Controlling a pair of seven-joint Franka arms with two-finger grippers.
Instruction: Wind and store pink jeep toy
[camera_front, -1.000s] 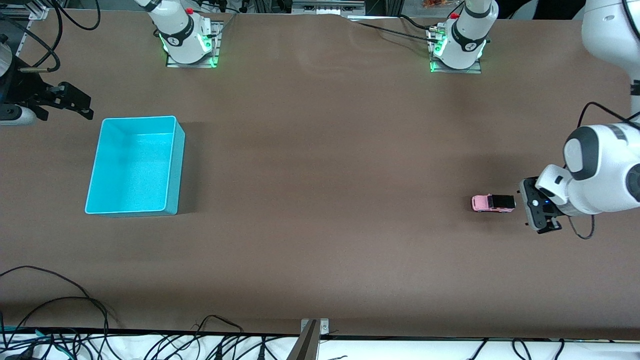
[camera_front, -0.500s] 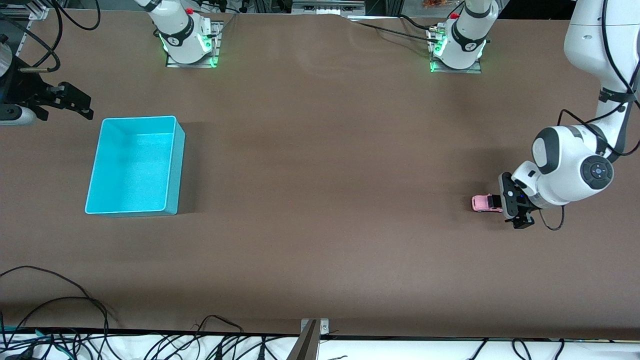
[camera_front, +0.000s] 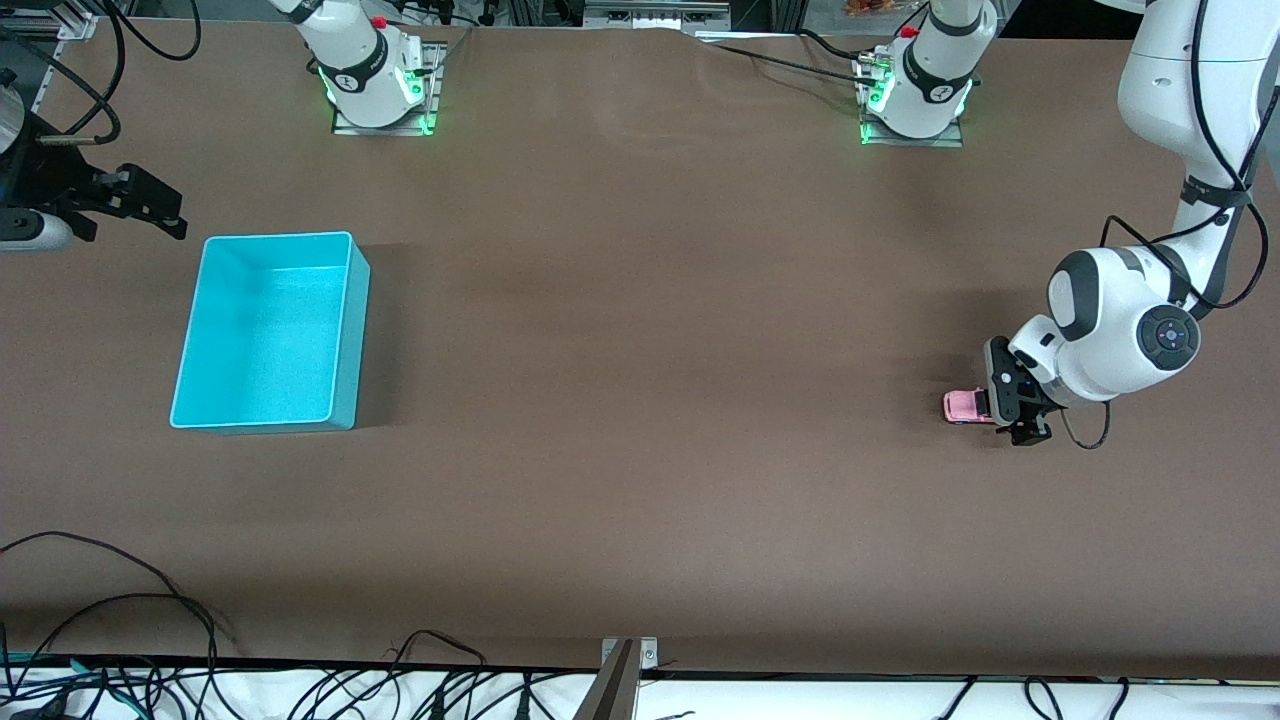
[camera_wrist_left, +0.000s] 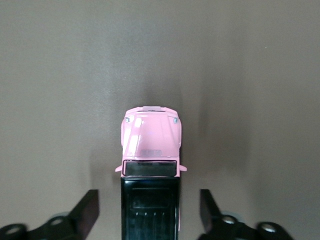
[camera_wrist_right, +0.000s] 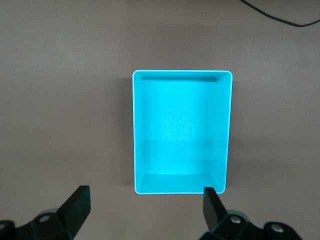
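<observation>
The pink jeep toy (camera_front: 962, 406) sits on its wheels on the brown surface (camera_front: 650, 400) toward the left arm's end, well apart from the cyan bin (camera_front: 345, 330) at the right arm's end. The left pincer (camera_front: 1003, 408) is low over the toy's black-roofed rear, and the left wrist view shows the jeep (camera_wrist_left: 151, 150) lying between the two fingers (camera_wrist_left: 85, 212), which are spread with a gap of bare surface on either side, touching nothing. The right arm waits at its end of the surface, its pincer (camera_wrist_right: 146, 206) spread wide above the bin (camera_wrist_right: 137, 125), whose interior holds nothing. Cables (camera_front: 110, 600) trail along the edge nearest the front camera.
</observation>
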